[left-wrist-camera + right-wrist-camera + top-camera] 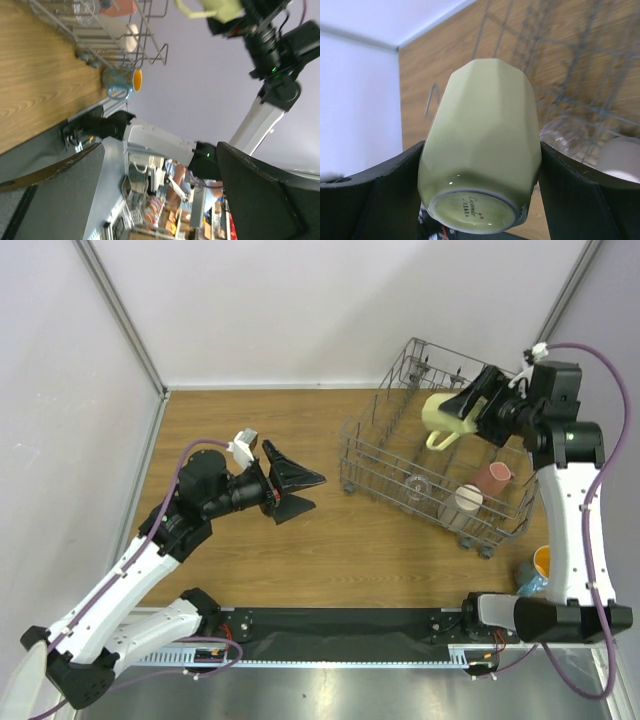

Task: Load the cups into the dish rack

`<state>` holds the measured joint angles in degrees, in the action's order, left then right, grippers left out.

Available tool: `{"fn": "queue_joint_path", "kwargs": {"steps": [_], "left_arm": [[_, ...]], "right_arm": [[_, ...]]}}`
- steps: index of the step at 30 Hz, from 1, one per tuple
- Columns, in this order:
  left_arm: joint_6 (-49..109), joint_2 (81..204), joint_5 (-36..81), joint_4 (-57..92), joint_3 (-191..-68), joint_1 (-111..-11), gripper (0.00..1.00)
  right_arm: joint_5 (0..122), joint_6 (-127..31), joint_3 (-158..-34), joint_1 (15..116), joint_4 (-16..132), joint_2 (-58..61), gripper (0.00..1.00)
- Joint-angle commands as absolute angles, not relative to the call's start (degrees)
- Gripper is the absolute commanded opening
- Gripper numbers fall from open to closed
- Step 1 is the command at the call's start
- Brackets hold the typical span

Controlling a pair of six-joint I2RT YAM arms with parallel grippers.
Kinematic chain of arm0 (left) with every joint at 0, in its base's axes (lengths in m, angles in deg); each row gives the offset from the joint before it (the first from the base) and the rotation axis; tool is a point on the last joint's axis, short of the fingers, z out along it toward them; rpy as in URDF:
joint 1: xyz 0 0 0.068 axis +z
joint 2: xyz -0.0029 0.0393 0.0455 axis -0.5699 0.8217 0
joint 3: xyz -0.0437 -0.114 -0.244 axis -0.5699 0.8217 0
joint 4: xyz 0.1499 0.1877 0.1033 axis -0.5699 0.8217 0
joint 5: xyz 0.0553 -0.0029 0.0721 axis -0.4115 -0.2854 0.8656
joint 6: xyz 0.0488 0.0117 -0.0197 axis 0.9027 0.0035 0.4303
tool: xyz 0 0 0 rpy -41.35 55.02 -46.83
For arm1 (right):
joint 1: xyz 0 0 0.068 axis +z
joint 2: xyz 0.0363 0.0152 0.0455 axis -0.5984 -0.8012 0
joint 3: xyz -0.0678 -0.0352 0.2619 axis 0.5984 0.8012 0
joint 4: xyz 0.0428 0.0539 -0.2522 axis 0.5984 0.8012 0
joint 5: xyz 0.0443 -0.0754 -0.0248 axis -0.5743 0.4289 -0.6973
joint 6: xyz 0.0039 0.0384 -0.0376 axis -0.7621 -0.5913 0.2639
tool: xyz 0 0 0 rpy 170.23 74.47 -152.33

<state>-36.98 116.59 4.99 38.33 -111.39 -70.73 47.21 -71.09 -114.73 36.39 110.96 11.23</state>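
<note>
The wooden table carries the dish rack on its right half. The rack is a grey wire basket with upright tines, and it stands at a slant to the table edges.

The right arm reaches over the far part of the rack. The right gripper grasps the pale yellow mug, with one dark finger on each side of the mug body. In the right wrist view the round base of the mug faces the camera and carries small printed writing, too small to read. The mug is held on its side above the rack, with its mouth turned away from the gripper and its handle hanging down. It does not touch the wires.

The left arm is over the bare wood, left of the rack and apart from it. The left gripper is released; its jaws stand wide and nothing is between them.

Three cups are already inside the rack, in its near part: the salmon-pink mug, just beside it the beige cup, and more to the left the small clear glass.

The blue cup lies on the table outside the rack, near its right corner and close to the right arm. Its inside is orange-yellow.
</note>
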Motion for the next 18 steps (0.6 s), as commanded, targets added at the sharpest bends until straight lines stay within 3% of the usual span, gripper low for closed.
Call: {"fn": "queue_joint_path", "kwargs": {"steps": [1,7,18], "left_arm": [[-33.68,119.38,-1.22,42.81,-117.21,-69.47,1.0],[-29.37,122.29,-3.59,48.9,-122.15,-67.89,1.0],[-26.46,120.36,-5.88,55.58,-120.66,-64.11,1.0]], "right_arm": [[51.07,-74.39,-121.16,32.9,109.53,7.37,0.0],[63.1,-70.89,-129.34,31.66,119.55,-3.18,0.0],[77.36,-66.31,-131.54,34.03,120.26,-13.21,0.0]]}}
